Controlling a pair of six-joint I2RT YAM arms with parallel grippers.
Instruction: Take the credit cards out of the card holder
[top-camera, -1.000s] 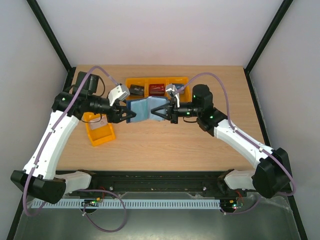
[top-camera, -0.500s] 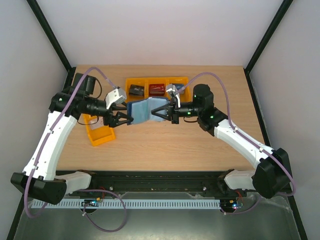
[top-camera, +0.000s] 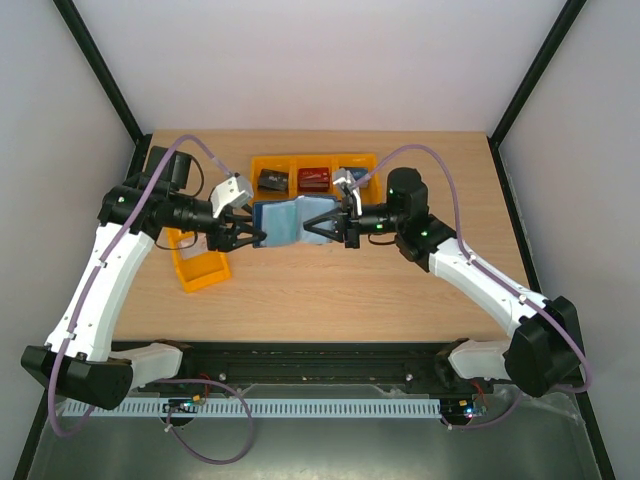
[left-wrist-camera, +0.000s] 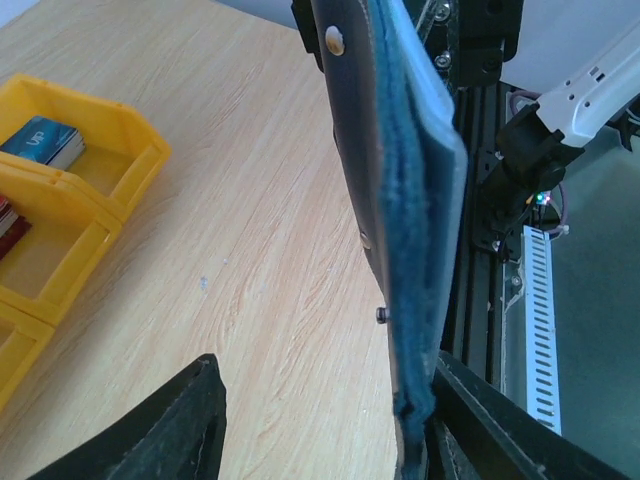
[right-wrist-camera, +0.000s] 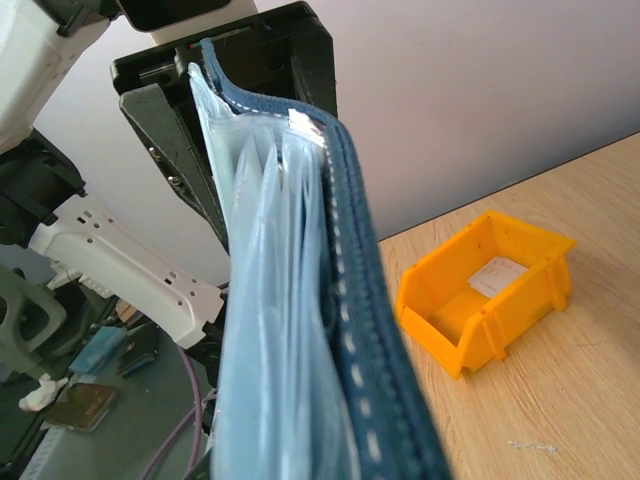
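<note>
- L hand (top-camera: 254, 238) eased off, now back at card holder (top-camera: 283, 221) 9 o'clock edge, fingers apart, straddling it.
- R hand (top-camera: 320, 226) clamped on 3 o'clock end; holder is mid-bench (top-camera: 330, 290), raised.
- Likely regrasp; credit cards not yet out.

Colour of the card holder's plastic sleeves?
Pale blue-grey and see-through; the sleeves show best in the right wrist view.
</note>
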